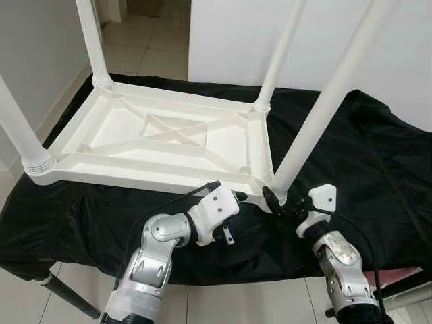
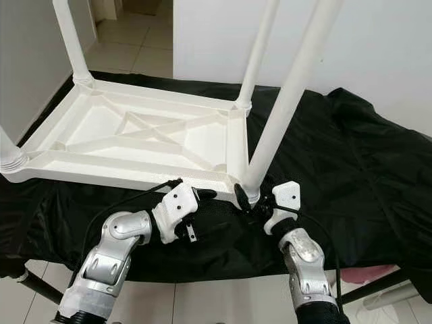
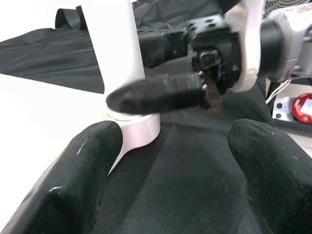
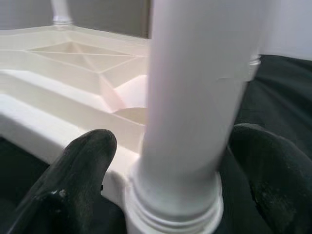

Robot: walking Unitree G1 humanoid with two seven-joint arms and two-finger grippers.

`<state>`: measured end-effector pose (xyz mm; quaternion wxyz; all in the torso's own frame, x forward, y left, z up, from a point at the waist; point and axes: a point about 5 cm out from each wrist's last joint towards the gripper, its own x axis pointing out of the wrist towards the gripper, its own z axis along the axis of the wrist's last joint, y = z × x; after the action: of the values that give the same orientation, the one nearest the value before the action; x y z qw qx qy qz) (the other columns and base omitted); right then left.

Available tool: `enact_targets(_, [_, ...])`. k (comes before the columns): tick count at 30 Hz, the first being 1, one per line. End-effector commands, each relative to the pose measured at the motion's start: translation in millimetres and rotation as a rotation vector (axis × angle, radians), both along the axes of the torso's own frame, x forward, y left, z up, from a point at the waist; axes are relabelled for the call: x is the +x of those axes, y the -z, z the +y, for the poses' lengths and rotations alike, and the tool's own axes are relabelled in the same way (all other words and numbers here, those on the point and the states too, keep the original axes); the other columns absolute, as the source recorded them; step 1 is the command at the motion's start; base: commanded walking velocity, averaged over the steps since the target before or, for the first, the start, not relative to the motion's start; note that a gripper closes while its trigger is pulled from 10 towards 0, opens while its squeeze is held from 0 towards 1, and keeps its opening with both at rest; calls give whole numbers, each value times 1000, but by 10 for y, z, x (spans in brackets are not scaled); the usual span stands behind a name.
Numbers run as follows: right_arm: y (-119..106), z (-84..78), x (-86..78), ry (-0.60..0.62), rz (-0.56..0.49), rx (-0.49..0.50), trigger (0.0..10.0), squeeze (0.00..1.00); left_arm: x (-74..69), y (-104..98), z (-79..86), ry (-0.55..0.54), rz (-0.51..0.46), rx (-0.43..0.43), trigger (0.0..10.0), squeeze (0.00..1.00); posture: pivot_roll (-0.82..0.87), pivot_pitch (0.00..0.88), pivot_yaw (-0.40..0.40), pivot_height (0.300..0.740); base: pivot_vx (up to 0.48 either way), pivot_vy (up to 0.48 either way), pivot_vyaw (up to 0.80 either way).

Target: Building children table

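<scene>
My right gripper (image 1: 275, 200) is open around the smooth white round leg (image 1: 322, 111); my left gripper (image 1: 244, 196), fingers spread, is beside the ribbed tabletop (image 1: 155, 138).

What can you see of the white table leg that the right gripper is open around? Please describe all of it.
The white table leg is a smooth plastic tube, widening to a ribbed collar at its base. It stands in the near right corner socket of the upturned table top, leaning to the right rather than upright. The right gripper is open around it just above the collar, a black finger on each side. The left gripper is open beside it.
</scene>
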<state>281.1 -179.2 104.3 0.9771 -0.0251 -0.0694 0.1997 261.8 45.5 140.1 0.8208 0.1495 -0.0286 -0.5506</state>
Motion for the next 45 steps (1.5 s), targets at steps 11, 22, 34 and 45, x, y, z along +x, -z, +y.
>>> enact_targets(11, [-45, 17, 298, -115, 19, -82, 10000, 0, 51, -39, -14, -127, -16, -45, 10000, 0, 9, 0, -96, 740, 0, 0, 0])
enact_targets(22, [5, 46, 383, -162, 38, -86, 0, 0, 60, -48, 4, -150, -21, -44, 10000, 0, 26, 0, -113, 740, 0, 0, 0])
enact_targets(34, [49, 10, 389, -57, 73, -58, 10000, 0, 84, -57, 3, -162, -27, -46, 10000, 0, 15, 0, -111, 740, 0, 0, 0])
enact_targets(45, [88, 121, 387, 308, 133, 76, 10000, 0, 108, -67, 4, -161, -31, -44, 10000, 0, 3, 0, -99, 740, 0, 0, 0])
